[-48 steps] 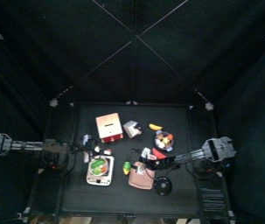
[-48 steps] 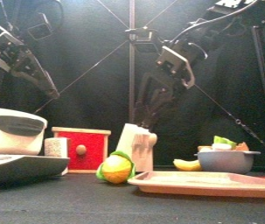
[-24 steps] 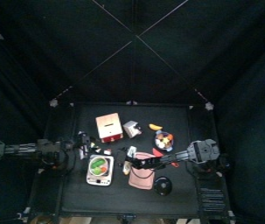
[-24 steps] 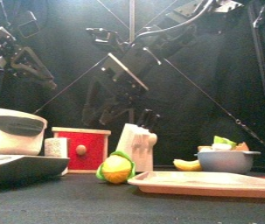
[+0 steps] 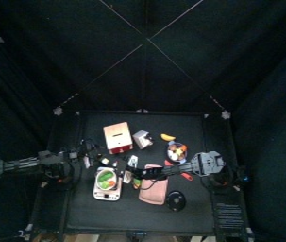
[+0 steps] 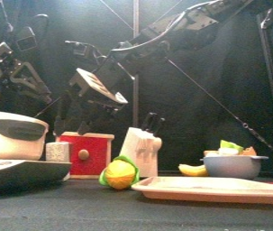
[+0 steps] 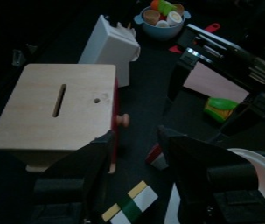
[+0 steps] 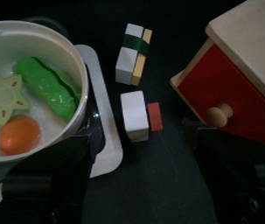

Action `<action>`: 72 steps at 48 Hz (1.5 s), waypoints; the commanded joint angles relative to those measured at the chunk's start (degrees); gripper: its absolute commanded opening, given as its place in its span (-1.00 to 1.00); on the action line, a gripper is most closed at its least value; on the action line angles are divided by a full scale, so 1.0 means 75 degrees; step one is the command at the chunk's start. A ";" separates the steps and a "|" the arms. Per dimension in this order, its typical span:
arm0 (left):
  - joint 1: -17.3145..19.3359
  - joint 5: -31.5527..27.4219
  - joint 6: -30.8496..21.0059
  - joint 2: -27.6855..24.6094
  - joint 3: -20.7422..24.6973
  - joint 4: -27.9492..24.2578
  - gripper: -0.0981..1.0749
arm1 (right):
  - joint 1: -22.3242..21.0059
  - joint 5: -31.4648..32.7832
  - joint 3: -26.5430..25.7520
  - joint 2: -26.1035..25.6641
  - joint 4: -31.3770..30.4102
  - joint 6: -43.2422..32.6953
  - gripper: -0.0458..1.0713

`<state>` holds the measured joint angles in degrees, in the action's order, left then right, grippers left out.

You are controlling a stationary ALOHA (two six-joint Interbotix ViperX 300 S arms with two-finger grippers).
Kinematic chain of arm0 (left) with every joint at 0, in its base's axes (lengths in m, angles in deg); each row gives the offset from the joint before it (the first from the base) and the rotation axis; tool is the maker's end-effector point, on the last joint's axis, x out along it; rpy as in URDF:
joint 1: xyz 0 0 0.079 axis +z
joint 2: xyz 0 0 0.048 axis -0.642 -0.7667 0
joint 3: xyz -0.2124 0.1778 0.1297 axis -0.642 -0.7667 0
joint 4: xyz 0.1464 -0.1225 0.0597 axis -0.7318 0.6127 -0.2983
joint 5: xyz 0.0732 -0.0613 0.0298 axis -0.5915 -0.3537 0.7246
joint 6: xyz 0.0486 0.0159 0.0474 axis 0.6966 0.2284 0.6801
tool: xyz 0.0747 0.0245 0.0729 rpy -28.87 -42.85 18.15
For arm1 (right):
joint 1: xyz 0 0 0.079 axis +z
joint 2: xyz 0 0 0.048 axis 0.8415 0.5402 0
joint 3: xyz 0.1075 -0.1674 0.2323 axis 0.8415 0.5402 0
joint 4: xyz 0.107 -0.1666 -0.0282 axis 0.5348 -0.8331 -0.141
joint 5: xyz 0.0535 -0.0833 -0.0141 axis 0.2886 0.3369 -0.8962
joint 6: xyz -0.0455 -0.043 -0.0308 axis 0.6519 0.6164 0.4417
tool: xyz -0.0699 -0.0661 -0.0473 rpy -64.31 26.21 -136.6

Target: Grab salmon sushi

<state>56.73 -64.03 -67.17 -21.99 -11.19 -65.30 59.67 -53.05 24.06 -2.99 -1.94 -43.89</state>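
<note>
We see the salmon sushi (image 8: 139, 116) lying on its side on the table between the pot (image 8: 35, 96) and the red box (image 8: 240, 74), just beside the pot's scale (image 8: 108, 131). A green-and-yellow roll (image 8: 132, 52) lies near it. Our right gripper (image 8: 146, 166) hangs over the sushi with fingers spread wide, one on each side, not touching it. Our left gripper (image 7: 141, 157) hovers near the box (image 7: 55, 109), fingers spread too.
</note>
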 commanded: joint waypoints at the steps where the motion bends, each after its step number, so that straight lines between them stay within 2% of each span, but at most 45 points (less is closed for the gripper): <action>1: 0.0023 0.0082 -0.0012 -0.0012 0.0105 0.0000 0.57 | -0.0152 -0.0094 -0.0281 -0.0129 0.0012 0.0000 0.91; 28: 0.0023 0.0105 0.0000 -0.0012 0.0012 0.0094 0.57 | -0.0387 -0.0527 -0.0844 0.0574 0.0141 0.0000 0.90; 55: 0.0023 0.0105 -0.0012 -0.0012 -0.0035 0.0094 0.57 | -0.0434 -0.0539 -0.0809 0.0633 0.0188 0.0012 0.90; 61: 0.0023 0.0105 -0.0012 -0.0012 -0.0035 0.0082 0.57 | -0.0434 -0.0516 -0.0797 0.0621 0.0188 0.0012 0.81; 72: 0.0023 0.0129 0.0000 -0.0012 -0.0035 0.0082 0.57 | -0.0445 -0.0469 -0.0785 0.0562 0.0188 0.0000 0.45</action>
<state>56.81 -63.76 -67.25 -21.99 -12.24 -64.60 56.86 -56.83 18.79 3.25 -0.45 -43.89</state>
